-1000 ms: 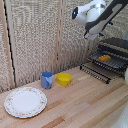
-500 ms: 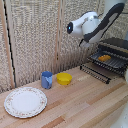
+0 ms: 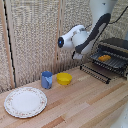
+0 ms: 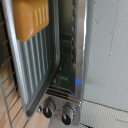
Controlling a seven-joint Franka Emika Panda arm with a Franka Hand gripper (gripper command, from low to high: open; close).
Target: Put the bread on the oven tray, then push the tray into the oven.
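Arm [image 3: 85, 40] swung leftward; blocky orange bread [image 3: 104, 58] apparently rests on barred pan [image 3: 114, 62].

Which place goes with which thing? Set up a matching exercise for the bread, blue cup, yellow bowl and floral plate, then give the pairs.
Things:
1. bread
2. blue cup
3. yellow bowl
4. floral plate

Places:
A. on the wooden table, nearest the exterior view's left edge
B. on the oven pan at the oven
C. on the table, between the cup and the oven
D. upright on the table, just behind the plate, beside the bowl

Pairs: 1-B, 2-D, 3-C, 4-A
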